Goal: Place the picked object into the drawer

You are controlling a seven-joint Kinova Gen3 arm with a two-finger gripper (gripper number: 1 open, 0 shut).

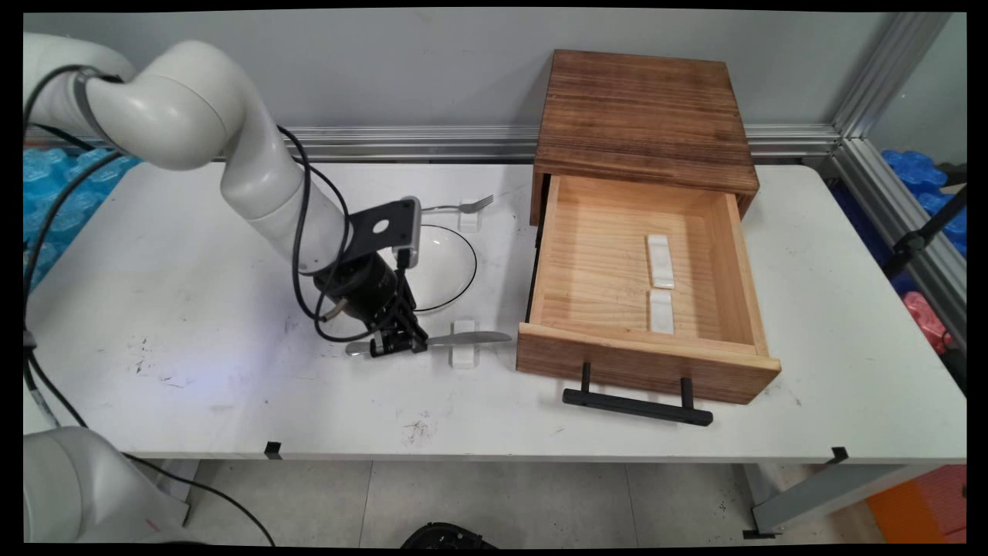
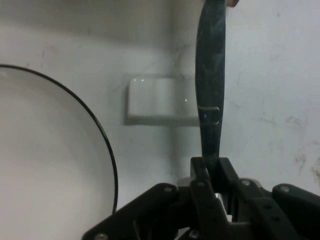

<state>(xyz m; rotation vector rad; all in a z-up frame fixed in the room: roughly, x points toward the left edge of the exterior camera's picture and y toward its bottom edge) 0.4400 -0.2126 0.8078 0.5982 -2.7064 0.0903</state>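
Nearest the camera, the drawer's black bar handle [image 1: 637, 405] stood out from the wooden front, well to the right of everything the arm was busy with.

Starting from the left, the white arm [image 1: 255, 177] reached down across the table [image 1: 154, 309] with black cables [image 1: 305, 255] looped beside it. Its gripper [image 1: 398, 342] was low over the tabletop, fingers pressed together on the handle of a metal knife [image 1: 463, 339]. In the hand view the knife [image 2: 210, 100] ran straight up from between the closed fingers [image 2: 202, 175]. The blade lay across a small white rest [image 1: 464, 344], and the hand view showed that rest [image 2: 160, 100] just beside the knife, though whether the knife touched it could not be told.

Just behind the gripper sat a white plate with a thin dark rim [image 1: 451, 262], its edge curving along the left of the hand view [image 2: 100, 135]. Behind the plate a fork [image 1: 463, 205] lay on a second white rest [image 1: 469, 216].

Further right, a wooden cabinet [image 1: 644, 116] stood with its drawer [image 1: 556, 270] pulled open toward the camera. Inside the drawer, two white rests [image 1: 661, 262] lay one behind the other, a little right of its middle.
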